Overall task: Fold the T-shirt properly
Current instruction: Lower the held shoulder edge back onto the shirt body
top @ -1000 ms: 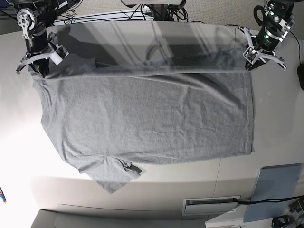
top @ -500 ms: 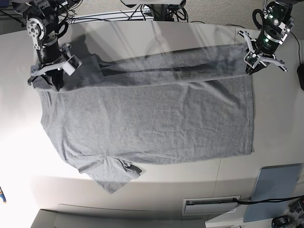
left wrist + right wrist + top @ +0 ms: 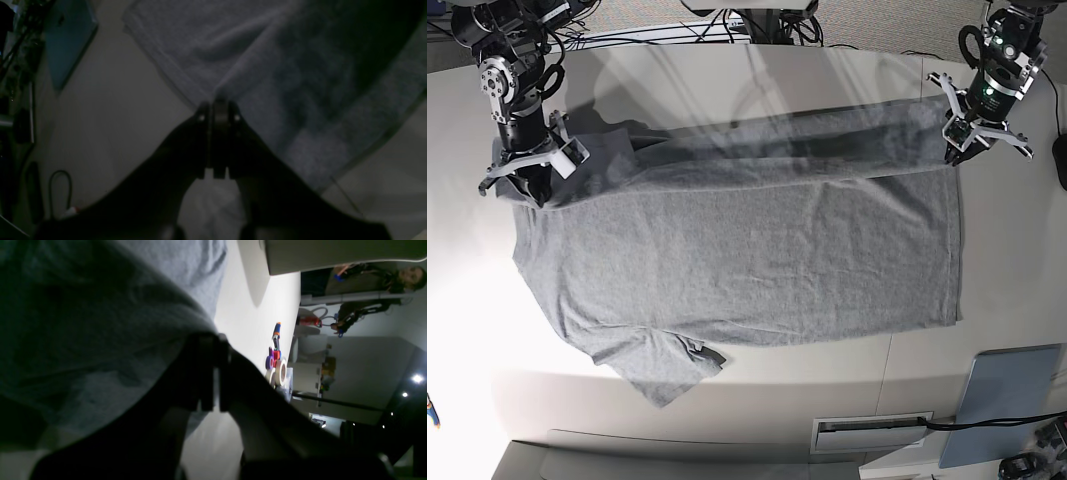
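The heather-grey T-shirt (image 3: 737,260) lies spread on the white table (image 3: 487,330), plain side up, no lettering visible. Its far edge is lifted and folded toward the near side. My left gripper (image 3: 954,153) on the base view's right is shut on the shirt's far right corner; the left wrist view shows the gripper (image 3: 217,103) pinching the cloth (image 3: 283,66). My right gripper (image 3: 532,190) on the base view's left is shut on the shirt's far left corner by the sleeve; the right wrist view shows this gripper (image 3: 213,336) holding the cloth (image 3: 100,323).
A grey-blue flat panel (image 3: 1007,400) lies at the near right corner, and shows in the left wrist view (image 3: 66,36). A white tray slot (image 3: 872,432) sits at the near edge. Cables (image 3: 727,30) run along the far edge. Toys and tape rolls (image 3: 275,363) lie off to the side.
Both grippers have carried the shirt's far edge toward the near side, and the lifted fold now lies further over the shirt's body.
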Motion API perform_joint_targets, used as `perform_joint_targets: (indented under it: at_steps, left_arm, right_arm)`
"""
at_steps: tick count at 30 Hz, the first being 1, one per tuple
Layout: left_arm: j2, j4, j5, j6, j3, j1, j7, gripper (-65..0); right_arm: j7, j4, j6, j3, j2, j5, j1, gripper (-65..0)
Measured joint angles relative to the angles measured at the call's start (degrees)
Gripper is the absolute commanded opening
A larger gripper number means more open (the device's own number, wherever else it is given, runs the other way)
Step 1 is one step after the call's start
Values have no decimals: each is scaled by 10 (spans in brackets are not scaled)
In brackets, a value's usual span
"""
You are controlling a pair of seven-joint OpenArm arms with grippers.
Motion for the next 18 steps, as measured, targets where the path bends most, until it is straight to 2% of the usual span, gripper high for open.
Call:
perform_joint_targets:
  at_steps: [18]
  left_arm:
    - [0, -6, -2, 0, 0, -21, 0, -650]
  right_arm:
    - [2, 0, -3, 0, -1, 0, 12, -650]
